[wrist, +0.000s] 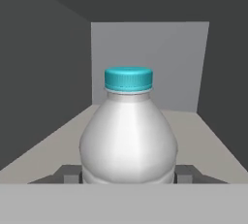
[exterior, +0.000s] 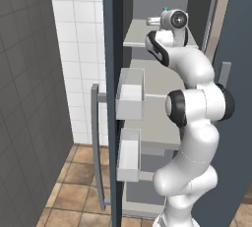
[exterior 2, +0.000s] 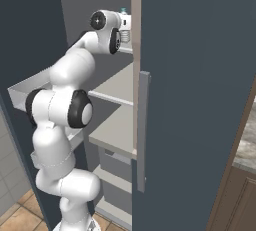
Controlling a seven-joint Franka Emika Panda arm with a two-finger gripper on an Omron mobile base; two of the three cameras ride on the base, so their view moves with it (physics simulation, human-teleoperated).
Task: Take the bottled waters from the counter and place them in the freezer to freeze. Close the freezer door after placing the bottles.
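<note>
My gripper (wrist: 128,174) is inside the freezer (exterior: 147,73), shut on the teal-capped bottle (wrist: 128,136), with one dark fingertip (wrist: 71,174) on each side of its lower body. The bottle is upright over the pale grey upper shelf (wrist: 213,145); its base is hidden. Its teal cap (exterior: 165,9) peeks out beside my hand, and the cap (exterior 2: 123,10) also shows in the right base view. The freezer door (exterior: 112,49) stands open on the left, with white bins (exterior: 130,93) inside it. The red-capped bottle is out of view.
A second blue-grey panel (exterior 2: 200,75) with a vertical bar handle (exterior 2: 143,125) stands right of the opening. Lower shelves (exterior 2: 117,125) lie under my arm. A grey tiled wall (exterior: 24,98) is at left, and a corner of the counter (exterior 2: 247,150) at far right.
</note>
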